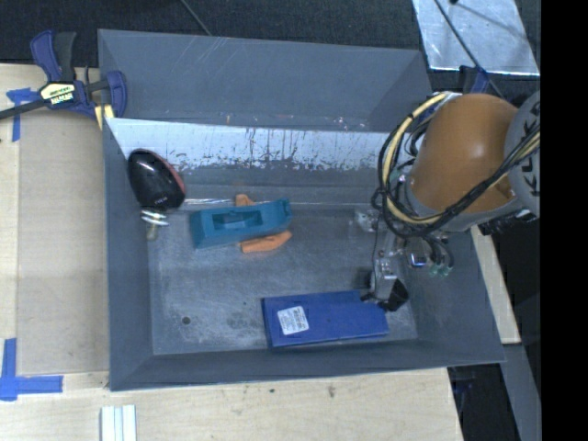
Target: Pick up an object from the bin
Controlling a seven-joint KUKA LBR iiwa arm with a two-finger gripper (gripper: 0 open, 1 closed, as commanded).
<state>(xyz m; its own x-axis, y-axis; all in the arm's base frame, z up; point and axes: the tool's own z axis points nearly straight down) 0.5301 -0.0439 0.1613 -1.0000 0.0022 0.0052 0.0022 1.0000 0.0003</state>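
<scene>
We look down into a grey metal bin (257,81) with sloping walls. The robot arm (514,173) reaches in from the right. Its wrist carries a rounded orange cover (464,154) ringed by looped cables (397,168).

The end effector (388,292) points down at the floor of the bin, on the right side. It sits at the far right corner of a flat dark blue box (323,320). We cannot tell whether it touches the box, nor whether it is open or closed.

The dark blue box lies flat along the near edge of the bin floor, right of the middle. It has a small white label (292,320) near its left end.

Well apart from it, towards the far left of the floor, lies a teal plastic piece (239,222). One small orange piece (266,242) lies against its near side and another (243,200) against its far side. Further left, in the far left corner, rests a black rounded object (154,180) with a small metallic part (152,219) just below it.
</scene>
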